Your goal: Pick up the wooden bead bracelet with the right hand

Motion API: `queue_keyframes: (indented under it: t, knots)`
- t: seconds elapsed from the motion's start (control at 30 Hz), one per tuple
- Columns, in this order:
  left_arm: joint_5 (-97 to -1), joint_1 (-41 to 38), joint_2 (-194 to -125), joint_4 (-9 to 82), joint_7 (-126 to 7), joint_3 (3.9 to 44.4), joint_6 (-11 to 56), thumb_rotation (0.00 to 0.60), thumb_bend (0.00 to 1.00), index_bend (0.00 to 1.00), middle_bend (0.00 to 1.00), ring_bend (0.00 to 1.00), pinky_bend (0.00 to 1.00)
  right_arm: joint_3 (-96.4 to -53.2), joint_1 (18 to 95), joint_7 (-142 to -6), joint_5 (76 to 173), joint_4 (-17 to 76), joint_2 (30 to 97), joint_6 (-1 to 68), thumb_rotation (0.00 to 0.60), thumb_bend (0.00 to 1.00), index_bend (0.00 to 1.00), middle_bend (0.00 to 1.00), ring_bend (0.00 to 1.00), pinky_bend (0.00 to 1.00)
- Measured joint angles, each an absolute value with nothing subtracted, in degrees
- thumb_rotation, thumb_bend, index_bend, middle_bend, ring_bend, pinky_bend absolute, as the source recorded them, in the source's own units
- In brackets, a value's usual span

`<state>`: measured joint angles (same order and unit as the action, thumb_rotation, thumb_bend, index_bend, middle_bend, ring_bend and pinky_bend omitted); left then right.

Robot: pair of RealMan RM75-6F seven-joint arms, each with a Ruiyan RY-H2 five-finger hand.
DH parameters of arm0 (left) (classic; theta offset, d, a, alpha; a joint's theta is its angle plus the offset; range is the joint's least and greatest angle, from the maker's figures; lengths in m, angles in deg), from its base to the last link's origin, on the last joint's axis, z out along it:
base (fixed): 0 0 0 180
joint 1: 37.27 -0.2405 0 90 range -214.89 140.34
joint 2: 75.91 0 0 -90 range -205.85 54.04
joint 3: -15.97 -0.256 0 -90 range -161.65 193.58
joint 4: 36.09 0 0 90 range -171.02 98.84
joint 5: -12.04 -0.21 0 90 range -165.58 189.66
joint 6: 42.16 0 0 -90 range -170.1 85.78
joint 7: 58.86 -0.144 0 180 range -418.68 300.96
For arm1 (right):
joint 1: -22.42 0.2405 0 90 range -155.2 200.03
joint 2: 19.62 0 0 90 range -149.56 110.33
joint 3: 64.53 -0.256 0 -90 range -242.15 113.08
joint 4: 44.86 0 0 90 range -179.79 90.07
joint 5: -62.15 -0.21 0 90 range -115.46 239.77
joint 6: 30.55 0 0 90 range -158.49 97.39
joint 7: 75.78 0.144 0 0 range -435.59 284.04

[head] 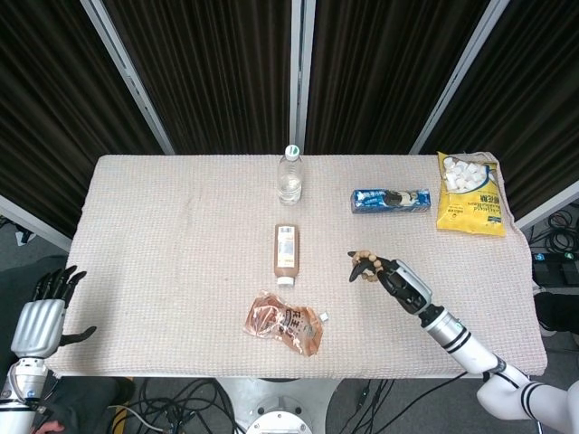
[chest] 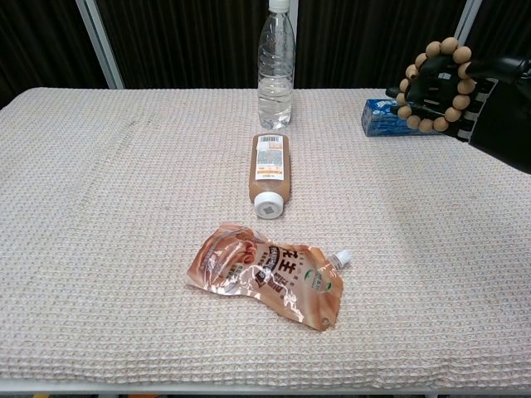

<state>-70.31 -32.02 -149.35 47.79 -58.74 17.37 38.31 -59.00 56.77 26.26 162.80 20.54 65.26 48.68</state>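
Observation:
The wooden bead bracelet [chest: 435, 85] is a ring of tan round beads, held up off the table by my right hand [chest: 481, 99] at the right edge of the chest view. From the head camera the bracelet [head: 363, 267] shows at the tips of the black right hand [head: 398, 279], above the cloth right of centre. My left hand [head: 41, 316] hangs beyond the table's left front corner with fingers spread and nothing in it.
On the woven table cloth [head: 181, 244] lie a brown bottle [head: 286, 250] on its side, an orange pouch [head: 286, 324], an upright water bottle [head: 289, 176], a blue packet [head: 390, 200] and a yellow snack bag [head: 470, 193].

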Motion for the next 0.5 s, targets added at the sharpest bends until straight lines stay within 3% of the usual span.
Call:
queue_keyframes:
  t: [0.13, 0.3, 0.43, 0.5]
  knots:
    - [-70.4, -32.0, -149.3, 47.9, -58.8, 17.3, 38.3, 0.600, 0.00, 0.13, 0.06, 0.00, 0.00, -58.6, 56.8, 25.3, 163.6, 19.8, 65.4, 49.6, 0.506, 1.00, 0.37, 0.39, 0.05, 0.00]
    - [-70.4, -32.1, -149.3, 48.0, -58.8, 17.2, 38.4, 0.600, 0.00, 0.13, 0.06, 0.00, 0.00, -58.2, 57.0, 25.1, 164.1, 19.5, 65.2, 50.5, 0.586, 1.00, 0.34, 0.39, 0.05, 0.00]
    - [-70.5, -32.1, -149.3, 48.2, -58.9, 17.3, 38.5, 0.600, 0.00, 0.13, 0.06, 0.00, 0.00, -58.1, 57.2, 25.2, 163.9, 19.5, 65.0, 50.5, 0.598, 1.00, 0.29, 0.38, 0.05, 0.00]
    - [-70.4, -32.1, -149.3, 48.2, -59.0, 17.4, 38.5, 0.600, 0.00, 0.13, 0.06, 0.00, 0.00, -58.1, 57.2, 25.8, 163.6, 19.4, 64.9, 50.4, 0.549, 1.00, 0.25, 0.38, 0.04, 0.00]
